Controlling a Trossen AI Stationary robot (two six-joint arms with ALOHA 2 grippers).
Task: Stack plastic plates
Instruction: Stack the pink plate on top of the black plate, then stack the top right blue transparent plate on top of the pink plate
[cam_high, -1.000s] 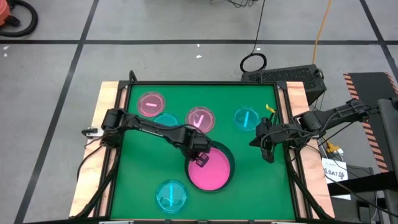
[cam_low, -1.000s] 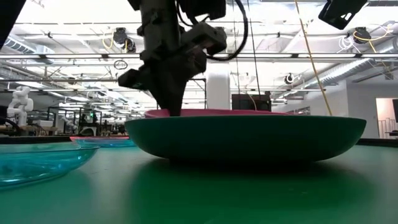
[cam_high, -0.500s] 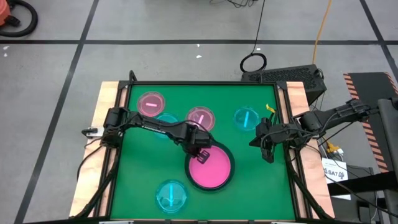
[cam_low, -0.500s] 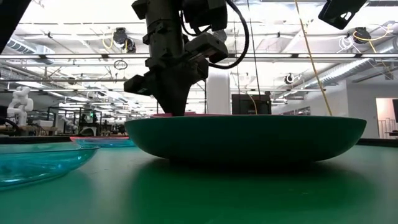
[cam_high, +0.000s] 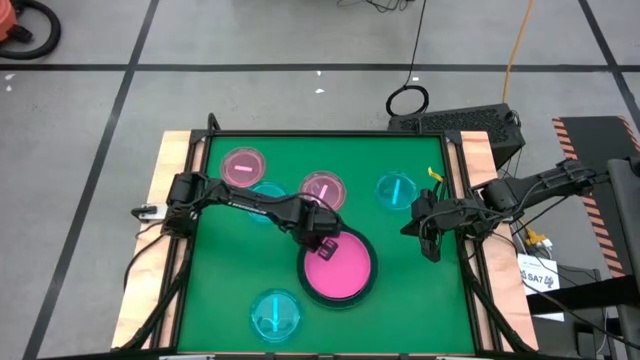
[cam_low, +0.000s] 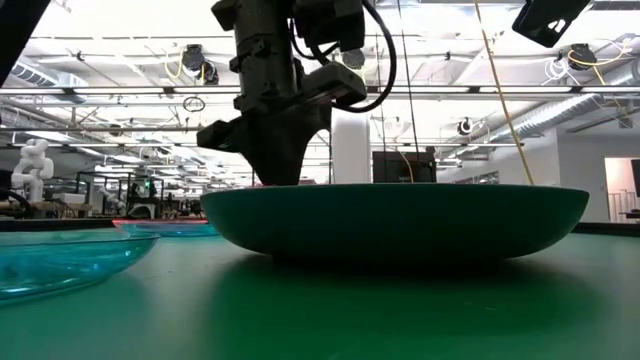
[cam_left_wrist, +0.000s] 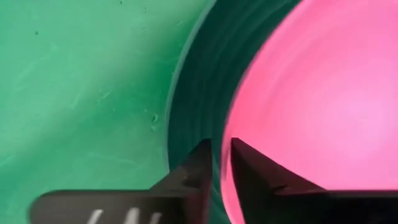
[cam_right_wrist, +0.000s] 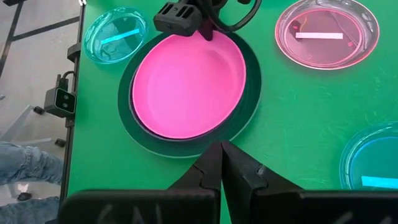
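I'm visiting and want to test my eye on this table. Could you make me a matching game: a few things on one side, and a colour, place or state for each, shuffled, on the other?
Things:
1. big dark plate
2. solid pink plate
3. left gripper
4. right gripper

Descriptions:
A. lies inside another plate
B. at the pink plate's rim
C. shut on nothing, waiting near the table's right edge
D. sits on the green mat, carrying a plate

Pairs: 1-D, 2-A, 3-B, 4-C
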